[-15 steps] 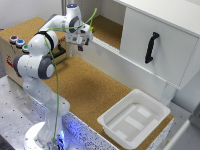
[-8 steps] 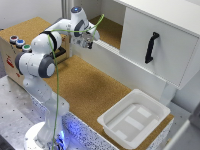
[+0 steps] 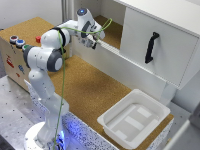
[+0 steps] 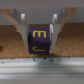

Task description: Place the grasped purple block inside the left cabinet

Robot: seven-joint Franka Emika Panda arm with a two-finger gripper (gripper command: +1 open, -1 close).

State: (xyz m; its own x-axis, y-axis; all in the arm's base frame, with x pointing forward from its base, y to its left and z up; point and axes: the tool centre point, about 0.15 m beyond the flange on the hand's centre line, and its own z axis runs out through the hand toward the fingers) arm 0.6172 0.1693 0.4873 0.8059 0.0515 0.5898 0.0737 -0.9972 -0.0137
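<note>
1. One step is occupying us: we are carrying the purple block (image 4: 39, 40), clamped between the gripper (image 4: 39, 31)'s fingers, at the left cabinet (image 3: 113, 29)'s front edge.
2. We are judging that the next move calls for reaching inward over the cork floor (image 4: 70, 38), then letting go.
3. We are reading yellow markings on the block through the wrist view only; the exterior view is hiding the block but showing the door (image 3: 157, 47) and tray (image 3: 134, 119).

The pincer (image 4: 39, 34) clamps the purple block (image 4: 39, 41) above seemingly cork flooring (image 4: 12, 42).

Robot lab: perforated optical table (image 3: 12, 107).
</note>
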